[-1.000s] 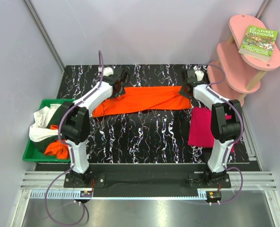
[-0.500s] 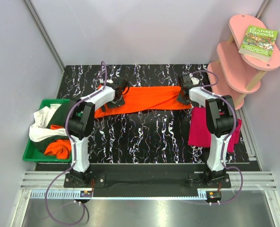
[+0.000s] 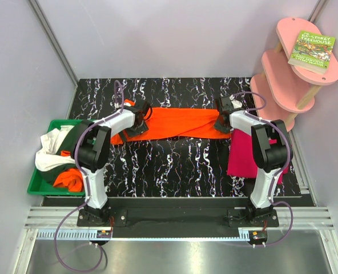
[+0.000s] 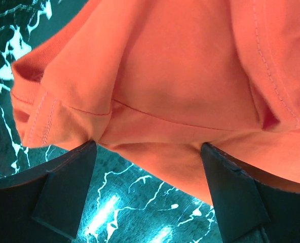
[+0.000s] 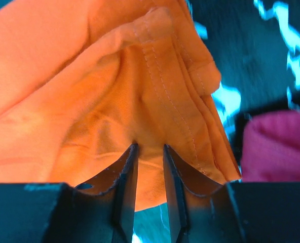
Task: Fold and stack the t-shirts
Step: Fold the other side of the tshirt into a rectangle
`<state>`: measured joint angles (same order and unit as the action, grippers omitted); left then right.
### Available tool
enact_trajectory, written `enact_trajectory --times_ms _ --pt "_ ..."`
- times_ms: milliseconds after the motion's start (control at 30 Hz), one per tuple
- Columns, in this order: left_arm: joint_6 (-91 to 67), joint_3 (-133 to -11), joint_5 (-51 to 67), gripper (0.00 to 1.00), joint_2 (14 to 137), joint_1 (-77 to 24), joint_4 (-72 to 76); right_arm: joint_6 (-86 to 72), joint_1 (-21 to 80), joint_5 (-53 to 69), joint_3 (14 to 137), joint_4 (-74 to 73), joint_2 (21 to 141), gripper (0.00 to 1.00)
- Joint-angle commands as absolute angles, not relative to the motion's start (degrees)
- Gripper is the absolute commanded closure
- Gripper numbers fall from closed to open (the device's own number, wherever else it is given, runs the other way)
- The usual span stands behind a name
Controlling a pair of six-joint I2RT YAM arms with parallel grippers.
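At table (image 3: 174, 165) far side | left end effector (image 4: 147, 152) spread at edge of orange t-shirt (image 3: 177, 123) | right end effector (image 5: 150, 152) resting part open on it

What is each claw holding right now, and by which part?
The right claw holds nothing, its parted fingertips resting on the orange t-shirt near its stitched edge. The left claw stands open at the shirt's other end, gripping nothing.

Green bin (image 3: 36, 185), pink shelf (image 3: 283, 77) with book (image 3: 312, 51), marbled table (image 3: 180, 164)
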<state>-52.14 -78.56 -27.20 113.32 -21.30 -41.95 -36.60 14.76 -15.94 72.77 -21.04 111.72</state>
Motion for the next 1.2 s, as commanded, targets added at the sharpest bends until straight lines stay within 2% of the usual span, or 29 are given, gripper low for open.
enact_trajectory --times_ms 0,600,767,833,933,1067,1133,1167 --pt "-52.73 -72.43 -24.44 0.11 111.89 -21.36 -46.76 -38.14 17.57 -16.35 69.18 -25.22 107.32 0.66" --pt "-58.18 -52.57 -23.20 0.12 91.95 -27.77 -48.51 -39.37 20.65 -16.00 57.93 -29.35 94.05 0.66" --pt "-57.31 -55.27 -25.31 0.11 88.16 -29.00 -49.66 -37.54 20.74 -15.29 61.07 -29.36 92.38 0.61" --pt "-55.47 -59.05 -27.68 0.09 85.44 -30.23 -49.66 -37.09 20.74 -15.12 65.02 -29.44 91.41 0.55" --pt "-52.57 -63.36 -31.46 0.06 81.92 -30.94 -48.52 -36.13 20.65 -13.63 70.91 -29.62 90.18 0.52" --pt "-50.45 -64.69 -32.70 0.12 82.26 -30.85 -46.76 -34.63 20.74 -10.64 74.18 -29.71 87.98 0.55" --pt "-51.32 -63.46 -31.56 0.22 84.11 -30.94 -46.84 -34.45 20.74 -9.76 73.13 -29.71 86.31 0.56" --pt "-53.24 -62.59 -31.12 0.33 84.55 -30.94 -46.76 -34.11 20.83 -9.76 72.43 -29.62 85.79 0.57"
